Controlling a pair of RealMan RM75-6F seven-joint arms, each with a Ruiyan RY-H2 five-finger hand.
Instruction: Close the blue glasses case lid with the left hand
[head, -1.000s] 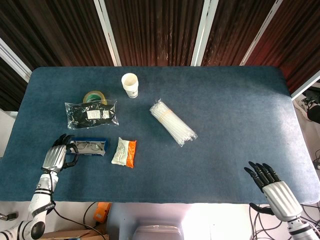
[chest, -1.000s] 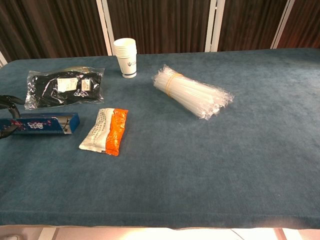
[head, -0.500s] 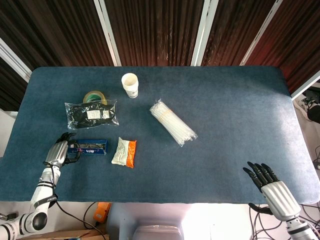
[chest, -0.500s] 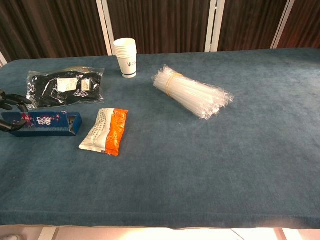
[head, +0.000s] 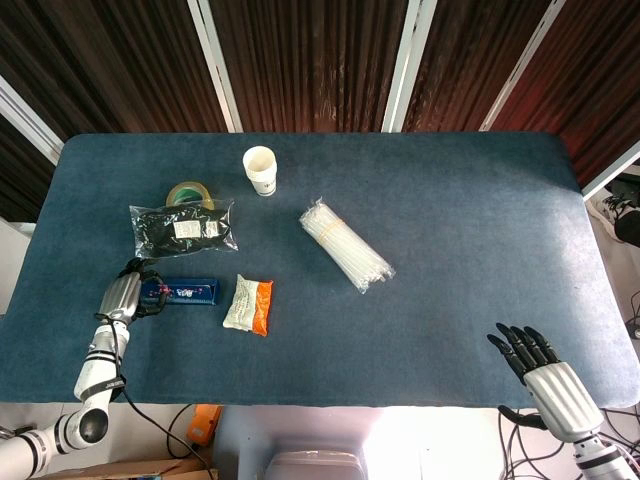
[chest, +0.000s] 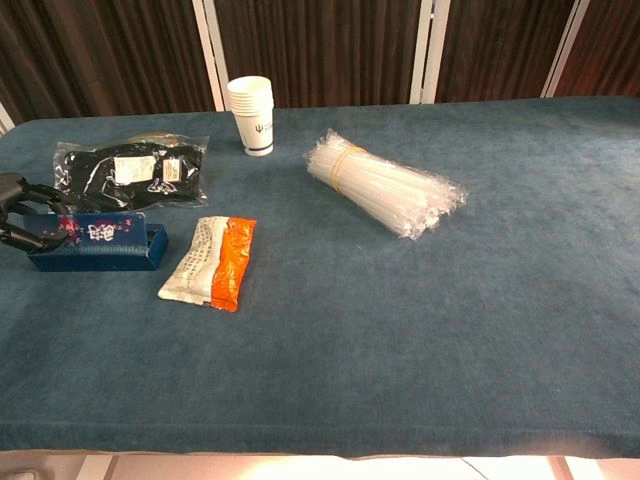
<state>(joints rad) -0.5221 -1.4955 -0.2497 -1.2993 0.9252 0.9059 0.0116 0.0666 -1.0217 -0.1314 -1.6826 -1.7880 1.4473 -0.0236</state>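
Nearest the front edge of the blue felt-covered table (head: 450, 200), at its right corner, the right hand (head: 545, 372) is held up with its black fingers spread, holding nothing; only the head view shows it.

Toward the left edge, the left hand (head: 128, 293) has its dark fingers curled around the left end of the blue rectangular glasses case (head: 180, 291). The chest view catches only those fingers (chest: 22, 213) at the case's end (chest: 95, 240). The case's lid is tilted up, not fully shut, and white and red printing runs across the top, too small to read.

Just right of the case lies a soft white and orange plastic packet (head: 249, 304), its print unreadable in both views (chest: 210, 263).

Beyond the case is a clear crinkled bag of black items with white labels (head: 183, 228), the label text too fine to make out (chest: 128, 175). A yellowish roll of tape (head: 188, 191) peeks out behind it, plain from the head view and almost hidden in the chest view.

Near the table's middle lies a long bundle of clear plastic-wrapped straws (head: 346, 244), banded at one end (chest: 385, 186).

Farthest back stands a stack of white paper cups (chest: 251, 115) with a small blue emblem; from above it reads as a single cup (head: 260, 170).
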